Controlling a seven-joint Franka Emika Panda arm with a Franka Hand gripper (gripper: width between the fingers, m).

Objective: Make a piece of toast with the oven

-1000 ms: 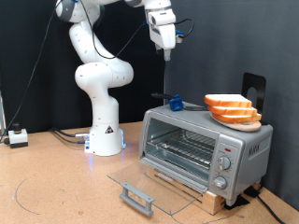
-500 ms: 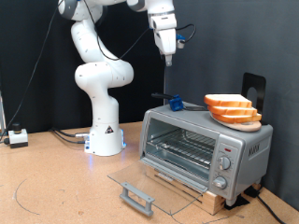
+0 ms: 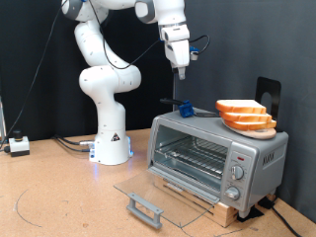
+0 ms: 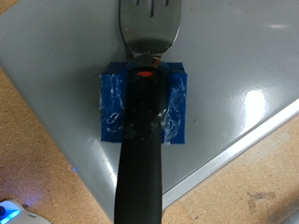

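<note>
While the end effector (image 3: 182,69) hangs above the oven (image 3: 212,153), jaws open, only the wrist view shows a fork (image 4: 148,121).

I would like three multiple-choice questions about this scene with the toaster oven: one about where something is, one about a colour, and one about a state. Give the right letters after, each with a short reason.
1. Where do the bread slices lie?
A. On top of the oven
B. On the wire rack inside
C. On the floor beside the robot base

2. What colour is the block around the handle of the fork in the wrist view?
A. Red
B. Blue
C. Yellow

3. What is the state of the oven door?
A. Shut
B. Half raised
C. Folded fully down and open

Answers:
1 A: the stacked slices rest on the oven's silver roof, at the exterior view's right.
2 B: blue material wraps the black handle just below the tines.
3 C: the glass door lies flat in front of the oven with its handle outward, and the rack inside is bare.

The gripper hangs high above the oven.
</note>
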